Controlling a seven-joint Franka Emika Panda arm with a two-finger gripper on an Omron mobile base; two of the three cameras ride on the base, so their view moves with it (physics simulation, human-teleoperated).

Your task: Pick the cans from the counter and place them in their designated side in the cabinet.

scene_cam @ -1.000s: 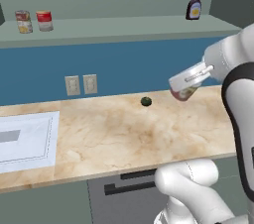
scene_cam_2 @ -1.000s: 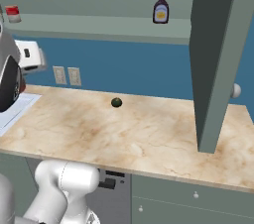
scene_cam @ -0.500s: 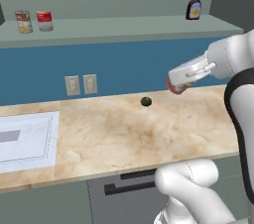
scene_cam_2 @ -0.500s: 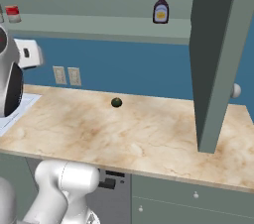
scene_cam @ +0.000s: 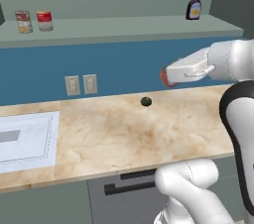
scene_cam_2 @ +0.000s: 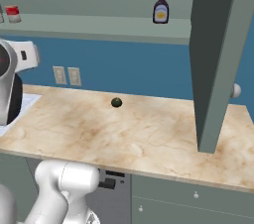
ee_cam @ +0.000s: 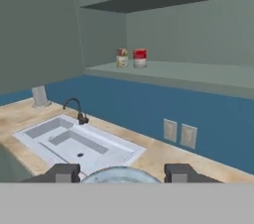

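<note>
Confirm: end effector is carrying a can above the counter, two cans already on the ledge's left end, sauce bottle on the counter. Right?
Not quite. The sauce bottle stands on the cabinet ledge, at its right end, as the left base view shows. The rest holds: end effector carries a can above the counter; two cans stand at the left.

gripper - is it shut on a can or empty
Shut on a can. In the left base view the gripper carries a red-labelled can above the counter; the hand view shows its silver top between the fingertips.

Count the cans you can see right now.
3. Two stand side by side at the left end of the cabinet ledge: a yellow-labelled can and a red can. A third can is in the gripper, above the counter.
</note>
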